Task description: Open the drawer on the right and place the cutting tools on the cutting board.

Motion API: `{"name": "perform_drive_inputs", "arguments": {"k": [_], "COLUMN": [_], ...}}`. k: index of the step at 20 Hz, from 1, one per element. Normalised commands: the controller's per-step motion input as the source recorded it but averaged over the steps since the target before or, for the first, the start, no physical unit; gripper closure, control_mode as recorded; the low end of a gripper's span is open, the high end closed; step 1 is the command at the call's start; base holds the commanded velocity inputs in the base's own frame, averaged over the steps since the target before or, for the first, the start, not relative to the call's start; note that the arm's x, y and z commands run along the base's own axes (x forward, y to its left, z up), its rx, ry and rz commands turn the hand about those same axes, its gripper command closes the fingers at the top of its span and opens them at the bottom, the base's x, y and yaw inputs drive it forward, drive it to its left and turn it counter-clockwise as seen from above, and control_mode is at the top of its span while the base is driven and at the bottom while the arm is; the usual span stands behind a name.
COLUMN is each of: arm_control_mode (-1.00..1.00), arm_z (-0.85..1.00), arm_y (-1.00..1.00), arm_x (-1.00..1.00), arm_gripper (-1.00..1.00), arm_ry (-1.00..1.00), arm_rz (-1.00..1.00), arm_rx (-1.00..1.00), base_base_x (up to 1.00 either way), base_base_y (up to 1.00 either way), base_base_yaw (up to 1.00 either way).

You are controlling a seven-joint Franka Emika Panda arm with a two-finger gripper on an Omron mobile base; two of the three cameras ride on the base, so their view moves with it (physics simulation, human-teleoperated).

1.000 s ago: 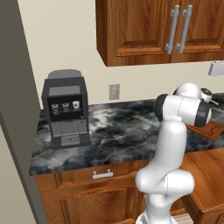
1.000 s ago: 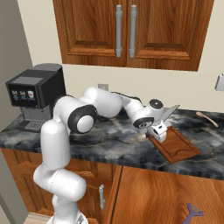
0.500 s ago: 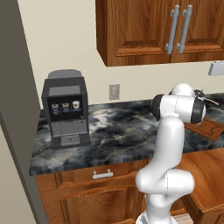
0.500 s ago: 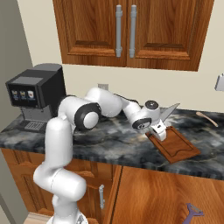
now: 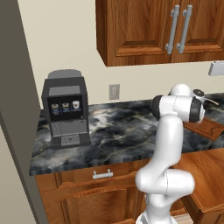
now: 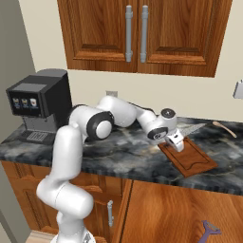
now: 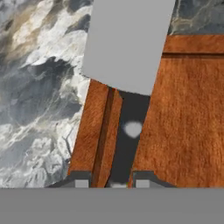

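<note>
Gripper [image 6: 177, 143] hangs low over the far-left end of the cutting board [image 6: 192, 160], its fingertips [image 7: 80, 180] set just either side of the dark handle of a cleaver-like knife [image 7: 127, 65], though whether they pinch it or stand slightly clear I cannot tell. Ahead of the gripper the knife's broad grey blade reaches past the board's grooved rim over the dark marbled countertop [image 6: 118, 153]. Far to the arm's left stands a black coffee machine [image 5: 65, 111], wooden wall cabinets [image 6: 142, 33] hang above, and below the counter to the right the drawer [image 5: 205, 173] stands pulled out.
</note>
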Motion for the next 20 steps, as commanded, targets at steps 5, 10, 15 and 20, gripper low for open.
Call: {"name": "perform_drive_inputs", "arguments": {"k": [5, 10, 15, 20], "arm_control_mode": [-1.0, -1.0, -1.0, -1.0], "arm_z": [-0.06, 0.0, 0.22, 0.71], "arm_y": [-0.18, -0.03, 0.13, 0.3], "arm_x": [0.08, -0.06, -0.76, -0.82], "arm_gripper": [-1.0, -1.0, -1.0, -1.0], "arm_ry": [0.0, 0.0, 0.0, 0.0], "arm_rz": [-0.02, 0.0, 0.0, -0.01], "arm_rx": [0.0, 0.0, 0.0, 0.0], "base_base_x": [0.0, 0.0, 0.0, 0.0], "base_base_y": [0.0, 0.0, 0.0, 0.0], "base_base_yaw": [0.0, 0.0, 0.0, 0.0]}}
